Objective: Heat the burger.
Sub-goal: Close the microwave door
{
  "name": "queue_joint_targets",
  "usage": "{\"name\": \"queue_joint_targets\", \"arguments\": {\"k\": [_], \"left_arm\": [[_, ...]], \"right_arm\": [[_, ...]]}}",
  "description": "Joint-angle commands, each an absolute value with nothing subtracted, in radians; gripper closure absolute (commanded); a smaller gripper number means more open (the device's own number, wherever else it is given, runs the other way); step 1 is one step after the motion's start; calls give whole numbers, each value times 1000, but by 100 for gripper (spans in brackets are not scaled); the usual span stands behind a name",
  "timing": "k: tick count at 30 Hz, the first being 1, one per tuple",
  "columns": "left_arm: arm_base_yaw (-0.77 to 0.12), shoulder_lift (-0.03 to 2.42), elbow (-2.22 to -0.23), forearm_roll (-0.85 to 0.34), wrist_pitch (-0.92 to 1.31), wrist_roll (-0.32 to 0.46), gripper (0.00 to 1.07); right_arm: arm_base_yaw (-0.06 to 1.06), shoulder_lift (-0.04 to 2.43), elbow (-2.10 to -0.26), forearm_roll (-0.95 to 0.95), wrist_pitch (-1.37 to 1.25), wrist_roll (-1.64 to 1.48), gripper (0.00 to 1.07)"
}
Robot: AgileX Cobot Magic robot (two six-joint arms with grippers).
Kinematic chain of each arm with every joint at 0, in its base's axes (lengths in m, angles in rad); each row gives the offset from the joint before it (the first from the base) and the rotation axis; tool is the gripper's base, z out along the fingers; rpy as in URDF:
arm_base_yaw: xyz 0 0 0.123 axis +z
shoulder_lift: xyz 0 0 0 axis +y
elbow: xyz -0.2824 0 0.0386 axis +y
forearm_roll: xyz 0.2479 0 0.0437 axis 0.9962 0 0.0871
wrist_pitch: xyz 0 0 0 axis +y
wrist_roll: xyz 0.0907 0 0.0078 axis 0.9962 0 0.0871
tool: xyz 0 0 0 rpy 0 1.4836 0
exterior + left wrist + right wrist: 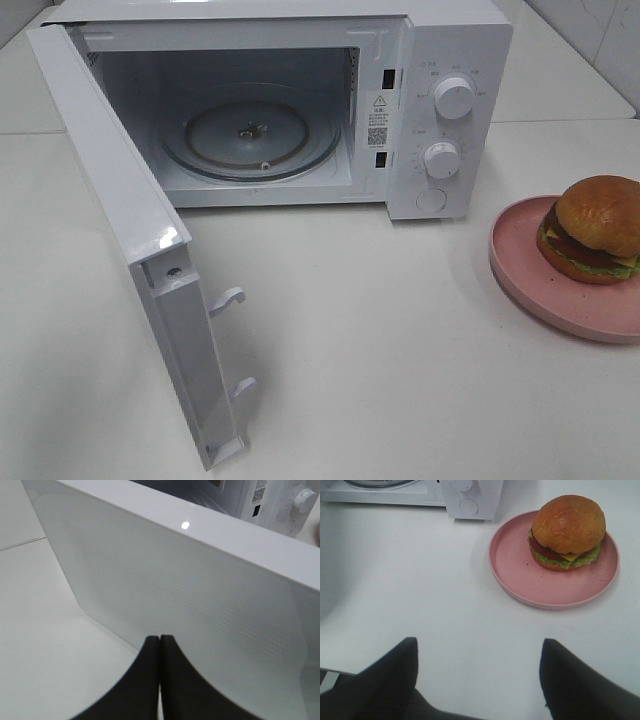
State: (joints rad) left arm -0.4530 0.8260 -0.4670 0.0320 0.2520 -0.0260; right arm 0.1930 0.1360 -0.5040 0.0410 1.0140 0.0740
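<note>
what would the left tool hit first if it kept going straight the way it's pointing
Most likely the microwave door: the closed left tool points straight at its outer panel, with nothing between them in the wrist view. How near it is cannot be judged.

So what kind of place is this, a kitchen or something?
Most likely a kitchen counter, or a mock-up of one. A white microwave stands open on a white countertop, a burger sits on a pink plate beside it, and pale tiled wall shows behind.

Left gripper (159,680) fingers pressed together; right gripper (479,675) fingers spread wide.
</note>
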Motion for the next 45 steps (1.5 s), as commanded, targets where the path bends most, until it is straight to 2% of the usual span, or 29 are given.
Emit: {"name": "queue_joint_targets", "arguments": {"k": [1,17,27,42,45], "left_arm": [[-450,947,-465,22,90,-27,107],[-451,1393,-467,29,-404,-30,107],[-451,1489,-529,82,-423,-30,107],[-453,1626,-674,90,-422,-41,107],[-453,1646,-700,107,-422,-70,107]], "right_arm": [[192,130,-503,40,1001,76,41],[192,130,-503,40,1001,76,41],[192,130,-503,40,1001,76,41],[192,130,-503,40,1001,76,41],[192,130,-503,40,1001,76,41]]}}
